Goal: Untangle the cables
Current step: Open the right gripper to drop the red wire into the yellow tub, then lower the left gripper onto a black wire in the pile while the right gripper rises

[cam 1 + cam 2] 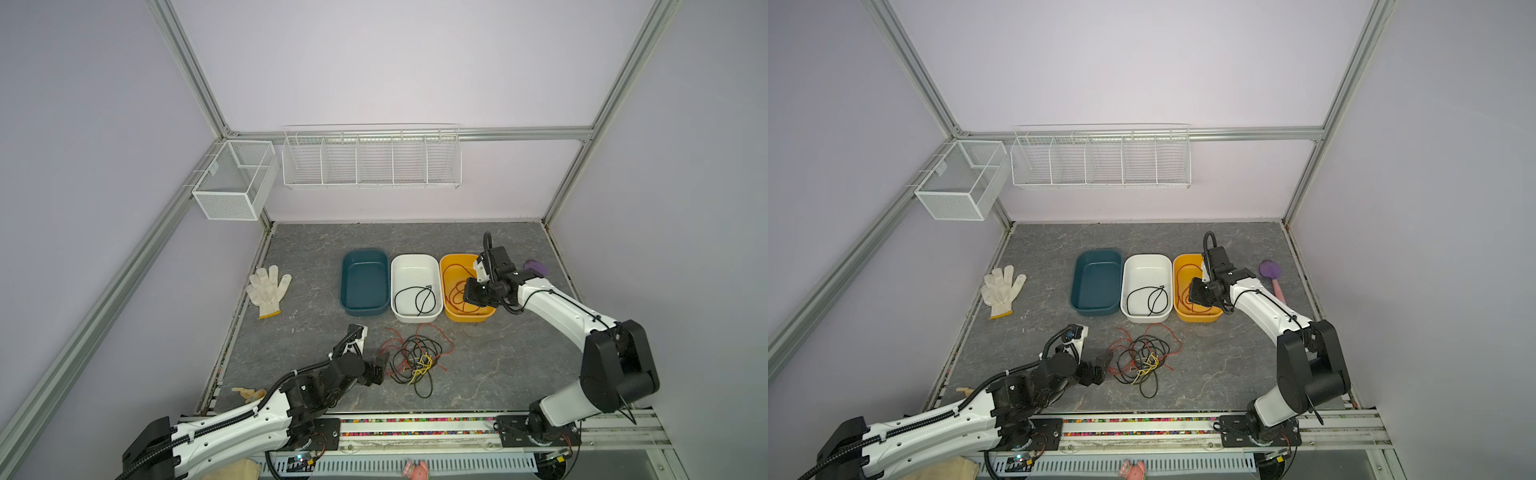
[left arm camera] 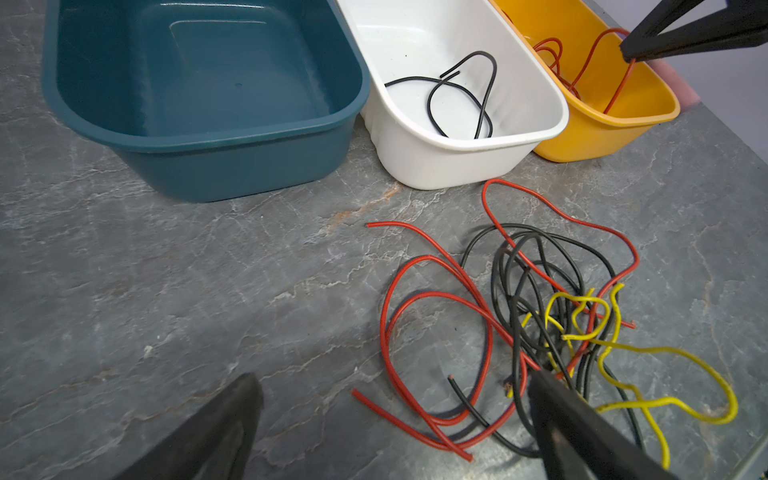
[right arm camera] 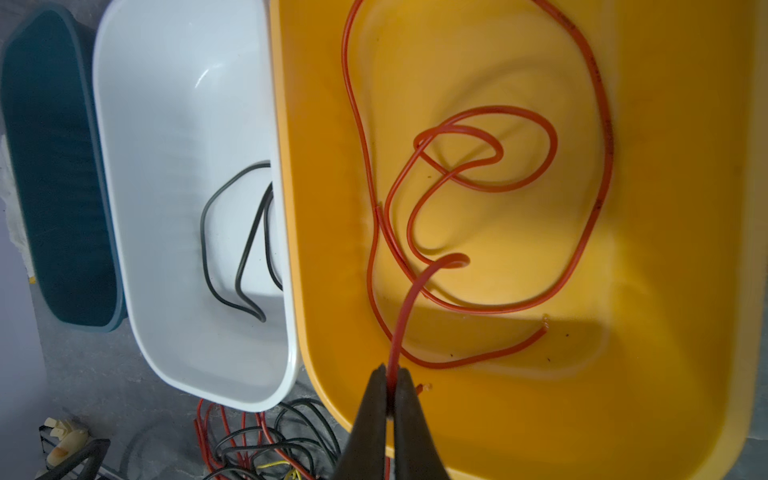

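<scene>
We see our right gripper point(image 3: 390, 376) pinching a thin red cable point(image 3: 402, 316) that hangs into the yellow plastic tub point(image 3: 665, 249), while our left gripper point(image 2: 392, 376) stands wide apart at the edge of the tangled red, black and yellow cables point(image 2: 557, 316) on the grey marbled table point(image 2: 166, 311).

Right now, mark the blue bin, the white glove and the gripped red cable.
blue bin point(image 1: 365, 282): top view, bare floor.
white glove point(image 1: 264, 292): top view, palm.
red cable point(image 3: 402, 320): right wrist view, strand above the pinch.
</scene>
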### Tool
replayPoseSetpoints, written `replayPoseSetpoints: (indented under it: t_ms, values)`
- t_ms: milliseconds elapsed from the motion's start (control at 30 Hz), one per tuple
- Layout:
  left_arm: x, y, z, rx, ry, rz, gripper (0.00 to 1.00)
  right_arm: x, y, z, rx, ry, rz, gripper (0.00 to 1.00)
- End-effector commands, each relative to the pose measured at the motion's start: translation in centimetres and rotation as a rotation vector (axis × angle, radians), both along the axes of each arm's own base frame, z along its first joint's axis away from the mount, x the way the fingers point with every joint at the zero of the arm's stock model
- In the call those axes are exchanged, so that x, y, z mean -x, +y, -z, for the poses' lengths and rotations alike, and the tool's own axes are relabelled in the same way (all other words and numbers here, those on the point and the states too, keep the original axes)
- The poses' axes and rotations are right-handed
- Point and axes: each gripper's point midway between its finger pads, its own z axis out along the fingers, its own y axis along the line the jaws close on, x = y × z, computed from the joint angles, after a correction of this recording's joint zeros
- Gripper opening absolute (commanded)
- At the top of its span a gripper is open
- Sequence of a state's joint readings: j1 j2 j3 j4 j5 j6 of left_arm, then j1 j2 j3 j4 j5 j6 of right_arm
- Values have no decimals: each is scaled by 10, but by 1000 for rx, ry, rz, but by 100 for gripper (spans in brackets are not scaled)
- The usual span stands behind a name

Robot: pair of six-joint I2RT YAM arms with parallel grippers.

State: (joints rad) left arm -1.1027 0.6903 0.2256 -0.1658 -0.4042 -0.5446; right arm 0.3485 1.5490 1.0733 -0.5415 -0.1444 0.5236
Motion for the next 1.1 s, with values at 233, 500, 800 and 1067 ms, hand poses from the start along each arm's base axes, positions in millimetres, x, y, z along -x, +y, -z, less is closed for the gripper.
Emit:
replayPoseSetpoints:
  t_ms: [233,500,800,1067]
  values:
    - [-1,1,2,-7,-9,-6,100,1,2,6,-3,30,-11,16]
    - [-1,1,3,-10,-3,-8,100,2,-2,-2,7,7,-8,30]
    - [-1,-3,4,-31,9,2,100,5,-10,-16,32,-34,2,44]
    - [-1,-7,10,-59,37,10,100,12,-21,-23,71,-55,19,53]
